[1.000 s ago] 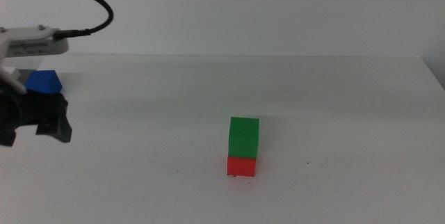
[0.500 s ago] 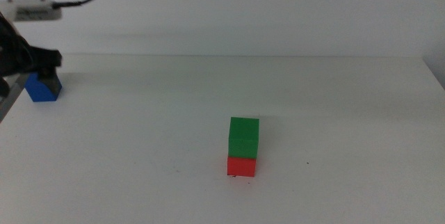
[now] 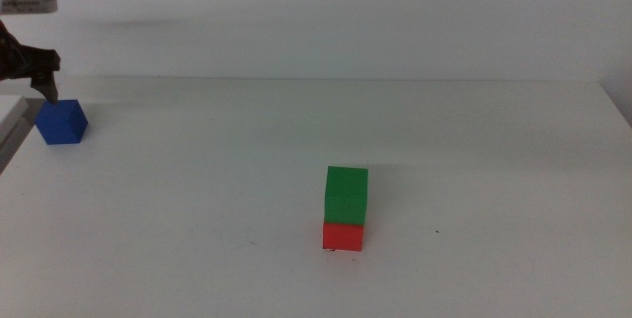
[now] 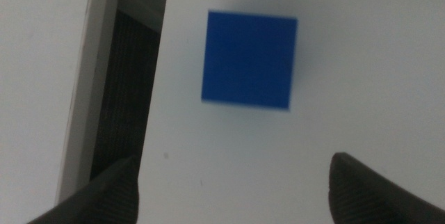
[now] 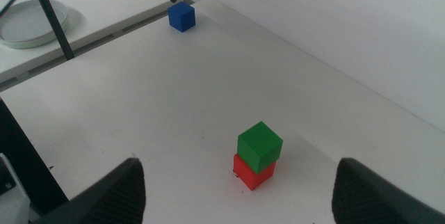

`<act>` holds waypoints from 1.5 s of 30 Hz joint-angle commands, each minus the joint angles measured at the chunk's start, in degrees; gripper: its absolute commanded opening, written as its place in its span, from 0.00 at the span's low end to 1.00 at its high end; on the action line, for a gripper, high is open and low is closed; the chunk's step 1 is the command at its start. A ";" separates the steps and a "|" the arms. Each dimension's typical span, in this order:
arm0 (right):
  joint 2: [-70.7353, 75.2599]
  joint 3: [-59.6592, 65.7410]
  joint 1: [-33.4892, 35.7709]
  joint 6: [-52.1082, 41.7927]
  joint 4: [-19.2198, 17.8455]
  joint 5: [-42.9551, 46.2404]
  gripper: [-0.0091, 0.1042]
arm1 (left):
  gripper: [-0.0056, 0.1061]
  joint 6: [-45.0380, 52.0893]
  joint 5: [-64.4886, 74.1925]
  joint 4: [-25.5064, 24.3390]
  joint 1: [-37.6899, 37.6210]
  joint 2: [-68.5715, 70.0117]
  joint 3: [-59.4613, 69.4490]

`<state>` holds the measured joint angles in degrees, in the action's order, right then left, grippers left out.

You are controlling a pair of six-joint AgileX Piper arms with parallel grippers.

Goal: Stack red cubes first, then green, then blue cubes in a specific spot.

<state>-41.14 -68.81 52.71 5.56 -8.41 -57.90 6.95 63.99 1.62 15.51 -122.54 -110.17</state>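
Blue cube [image 3: 61, 122]: you are seeing it sitting on the white bench [image 3: 474, 150] at the far left, near the bench's left edge. Nothing is holding it. In the left wrist view the blue cube [image 4: 249, 58] is lying flat on the bench surface, ahead of the two jaw tips and between their lines.
Left pincer [image 3: 35, 79]: it is hanging just above and slightly behind the blue cube in the middle view, only partly inside the picture. In its own wrist view the left pincer [image 4: 233, 182] is showing its jaws spread wide, with bare bench between them and no contact with the cube.
Green cube [image 3: 347, 196]: it is resting on top of the red cube, near the middle of the bench. Its edges are sitting almost in line with the red one below.
Red cube [image 3: 343, 236]: it is standing on the bench as the bottom of the stack. A tiny dark mark [image 3: 437, 231] is lying on the bench to its right.
Right pincer [image 5: 240, 189]: it is waiting high above the near side of the bench, looking down at the stack. Its jaws are standing wide apart and are holding nothing.
Stack and blue cube: you are seeing them well apart from each other.
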 commanded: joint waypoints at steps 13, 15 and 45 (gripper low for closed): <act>0.18 0.24 -0.18 -0.27 -0.21 0.76 0.69 | 0.89 1.82 -5.52 5.18 0.53 -8.14 -5.35; 0.18 0.24 -0.18 -0.27 -0.21 0.76 0.69 | 0.89 1.82 -6.43 5.86 0.53 -8.74 -5.35; 0.18 0.24 -0.18 -0.27 -0.21 0.89 0.69 | 0.03 -1.08 -8.61 9.29 -2.41 -3.60 1.21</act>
<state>-41.14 -68.81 52.71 5.56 -8.32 -57.78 8.34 56.05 11.80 14.25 -130.58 -111.14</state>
